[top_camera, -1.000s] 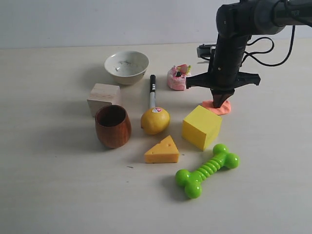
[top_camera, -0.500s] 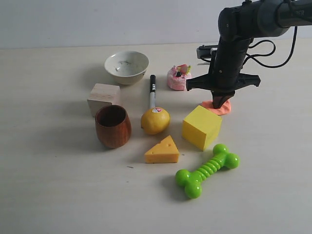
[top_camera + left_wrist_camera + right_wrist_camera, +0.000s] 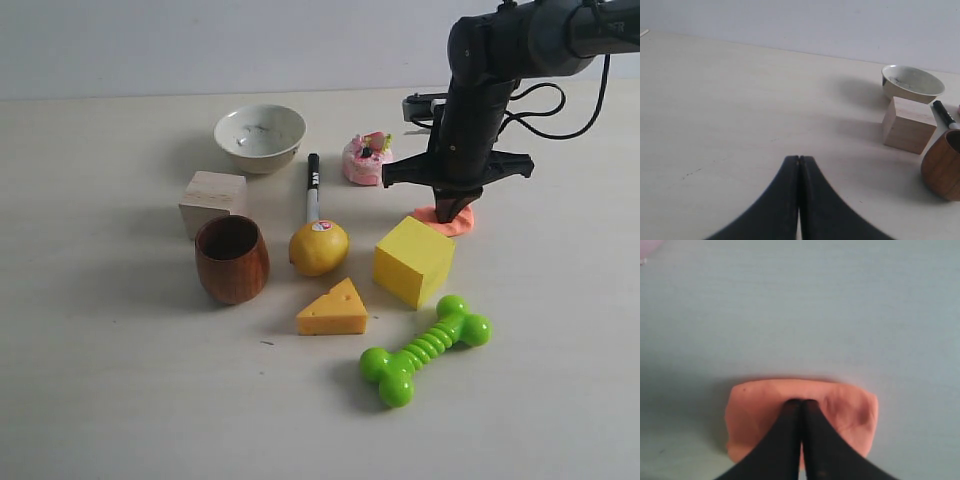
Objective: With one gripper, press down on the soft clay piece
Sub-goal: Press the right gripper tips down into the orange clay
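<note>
My right gripper (image 3: 450, 214) has its fingers pinched together, with the tips on the soft clay piece (image 3: 463, 225). The clay lies on the table (image 3: 120, 400) just behind the yellow cube (image 3: 412, 260), and the pink cake toy (image 3: 365, 158) is near. The right wrist view and the exterior view show the tips meeting mid-slab. The left wrist view shows my left gripper (image 3: 799, 159) closed on nothing, with the wooden block (image 3: 909, 125) ahead of it.
</note>
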You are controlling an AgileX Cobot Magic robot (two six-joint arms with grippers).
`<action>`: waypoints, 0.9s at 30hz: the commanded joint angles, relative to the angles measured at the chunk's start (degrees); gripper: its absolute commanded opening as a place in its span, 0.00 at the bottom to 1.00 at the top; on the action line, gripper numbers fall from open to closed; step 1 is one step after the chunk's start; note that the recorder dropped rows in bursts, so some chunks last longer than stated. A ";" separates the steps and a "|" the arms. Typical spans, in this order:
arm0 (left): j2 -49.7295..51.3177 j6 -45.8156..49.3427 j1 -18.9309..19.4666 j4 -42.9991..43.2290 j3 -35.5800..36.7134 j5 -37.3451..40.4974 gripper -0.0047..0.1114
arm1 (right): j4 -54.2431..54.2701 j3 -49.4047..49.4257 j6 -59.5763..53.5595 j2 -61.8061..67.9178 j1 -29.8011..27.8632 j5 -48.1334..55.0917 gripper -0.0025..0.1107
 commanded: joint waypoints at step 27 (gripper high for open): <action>-0.34 0.07 0.11 -0.57 0.17 -0.20 0.04 | 4.60 -3.96 -1.56 0.31 0.18 0.50 0.28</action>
